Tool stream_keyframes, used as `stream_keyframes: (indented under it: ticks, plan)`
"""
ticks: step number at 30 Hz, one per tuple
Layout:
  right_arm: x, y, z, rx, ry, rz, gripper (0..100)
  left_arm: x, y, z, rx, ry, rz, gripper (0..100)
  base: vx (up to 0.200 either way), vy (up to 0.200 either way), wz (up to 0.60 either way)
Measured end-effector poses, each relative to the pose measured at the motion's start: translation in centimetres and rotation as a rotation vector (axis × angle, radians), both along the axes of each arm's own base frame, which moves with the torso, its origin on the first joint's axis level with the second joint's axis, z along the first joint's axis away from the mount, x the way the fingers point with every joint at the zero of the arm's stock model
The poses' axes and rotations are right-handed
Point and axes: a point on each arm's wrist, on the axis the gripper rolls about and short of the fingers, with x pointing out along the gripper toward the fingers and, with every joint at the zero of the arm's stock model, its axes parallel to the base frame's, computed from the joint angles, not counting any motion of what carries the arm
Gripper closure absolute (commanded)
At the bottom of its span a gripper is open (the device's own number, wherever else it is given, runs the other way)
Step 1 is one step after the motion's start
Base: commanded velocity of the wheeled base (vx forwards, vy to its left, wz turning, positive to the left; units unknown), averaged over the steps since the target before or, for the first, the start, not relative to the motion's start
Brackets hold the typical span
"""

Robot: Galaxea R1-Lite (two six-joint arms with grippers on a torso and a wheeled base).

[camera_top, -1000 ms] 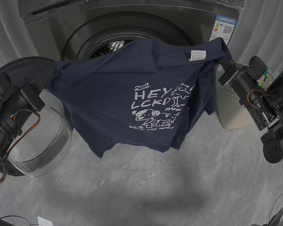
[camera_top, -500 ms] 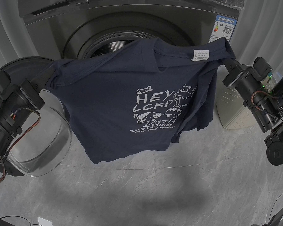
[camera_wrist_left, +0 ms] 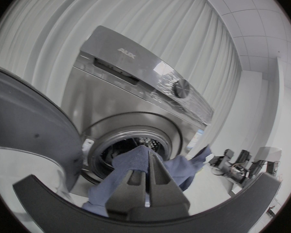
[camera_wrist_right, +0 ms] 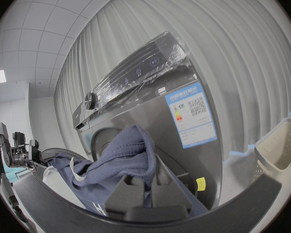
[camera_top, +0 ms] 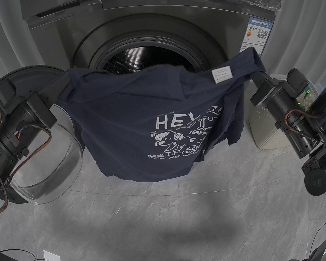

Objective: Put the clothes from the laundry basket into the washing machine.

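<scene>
Sagged since a second ago: top edge of navy T-shirt (camera_top: 134, 120), now lower between the grippers, with more of drum opening (camera_top: 148, 58) bared above it. White neck label (camera_top: 222, 74) down and closer to the shirt's middle; right gripper (camera_top: 255, 77) nudged slightly inward toward the other arm. Clamped shut on one shoulder corner of the shirt: left gripper (camera_top: 62, 83), pads pinching blue cloth in the left wrist view (camera_wrist_left: 148, 156). Likewise closed on the opposite shoulder corner: right gripper in its own wrist view (camera_wrist_right: 148, 175), fabric bunched over its fingers. Shirt stretched between both grippers and hanging in the air below them, printed side toward the head camera, hem clear of grey floor (camera_top: 170, 214). Straight beyond both grippers, washing machine (camera_top: 152, 22), drum opening just behind the span of cloth. Beside and under the left gripper, round door (camera_top: 32, 127) swung open, glass bowl facing out. Below and just outside the right gripper, beige laundry basket (camera_top: 268, 127) on the floor beside the machine. Above the right gripper, blue energy sticker (camera_top: 256, 33) on the machine front. Pale curtain (camera_top: 308, 26) behind the machine.
</scene>
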Motion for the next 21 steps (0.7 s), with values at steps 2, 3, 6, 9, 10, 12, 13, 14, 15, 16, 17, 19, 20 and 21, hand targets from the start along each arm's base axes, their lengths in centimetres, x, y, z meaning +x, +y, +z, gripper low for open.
stream_keyframes:
  ticks: [2,3,6,9,10,12,13,14,15,16,17,19,20,21]
  plan:
    - [0.3,0.4,-0.8,-0.011,0.026,0.008,100,-0.2,-0.8,0.0,0.006,0.004,-0.046,100,0.000,0.000,0.00]
    - [0.6,0.7,-1.5,-0.019,0.048,0.015,100,-0.2,-1.3,0.0,0.010,0.007,-0.072,100,0.000,0.000,0.00]
    - [1.5,1.8,-3.5,-0.039,0.114,0.030,100,-0.1,-2.4,0.1,0.016,0.008,-0.124,100,0.000,0.000,0.00]
    - [2.6,2.9,-5.8,-0.064,0.182,0.038,0,0.3,-3.4,0.4,0.019,0.002,-0.166,100,0.000,0.000,0.00]
    - [2.8,3.2,-6.5,-0.071,0.200,0.042,0,0.4,-3.7,0.5,0.019,-0.002,-0.179,100,0.000,0.000,0.00]
    - [3.3,4.1,-7.8,-0.085,0.236,0.056,0,0.7,-4.3,1.0,0.015,-0.016,-0.203,100,0.000,0.000,0.00]
    - [3.3,4.7,-8.6,-0.096,0.255,0.071,0,0.8,-4.6,1.4,0.012,-0.025,-0.219,100,0.000,0.000,0.00]
    - [3.3,5.3,-9.4,-0.107,0.272,0.086,0,0.9,-4.9,1.6,0.010,-0.031,-0.231,100,0.000,0.000,0.00]
    - [3.3,5.8,-10.0,-0.118,0.287,0.097,0,0.9,-5.2,1.7,0.008,-0.035,-0.241,100,0.000,0.000,0.00]
    - [3.3,6.1,-10.5,-0.128,0.299,0.106,0,1.0,-5.3,1.9,0.007,-0.038,-0.247,100,0.000,0.000,0.00]
    - [3.3,6.5,-11.3,-0.142,0.315,0.115,0,1.0,-5.5,2.0,0.007,-0.041,-0.256,100,0.000,0.000,0.00]
    - [3.3,7.5,-13.0,-0.175,0.343,0.141,0,1.0,-6.0,2.1,0.006,-0.044,-0.278,100,0.000,0.000,0.00]
    - [3.3,7.7,-13.4,-0.183,0.348,0.149,0,1.0,-6.2,2.1,0.005,-0.044,-0.282,100,0.000,0.000,0.00]
    - [3.2,8.2,-14.0,-0.196,0.357,0.163,0,1.0,-6.3,2.1,0.005,-0.045,-0.290,100,0.000,0.000,0.00]
